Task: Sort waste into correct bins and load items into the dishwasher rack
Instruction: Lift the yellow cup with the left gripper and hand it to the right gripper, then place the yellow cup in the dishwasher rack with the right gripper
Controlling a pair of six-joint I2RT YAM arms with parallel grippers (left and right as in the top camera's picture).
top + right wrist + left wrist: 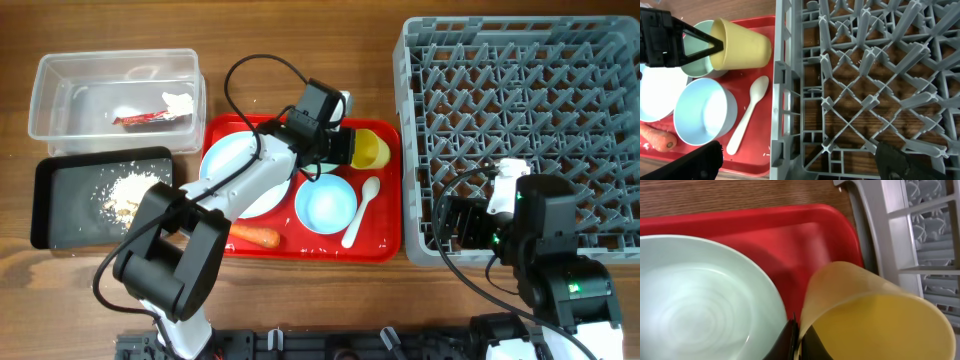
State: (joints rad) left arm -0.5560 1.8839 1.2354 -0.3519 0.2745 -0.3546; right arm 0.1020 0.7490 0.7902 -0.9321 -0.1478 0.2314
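Note:
My left gripper (350, 148) is shut on the rim of the small yellow cup (370, 150), one finger inside and one outside (795, 330). The cup is tipped on its side over the red tray, beside the mint-green bowl (700, 295). The large light blue dish (235, 175), light blue cup (325, 205), white spoon (358, 213) and orange carrot stick (255, 237) lie on the tray. The red wrapper (145, 118) and white tissue (178, 101) are in the clear tub (60, 75). Beige crumbs (125, 192) are in the black tray (50, 200). My right gripper (800, 160) is open and empty over the front-left corner of the grey rack (520, 60).
The red serving tray (385, 235) lies between the bins and the rack, its right edge close to the rack wall (782, 100). The rack's upright pegs (865, 75) fill its inside. Bare wooden table shows along the back and front edges.

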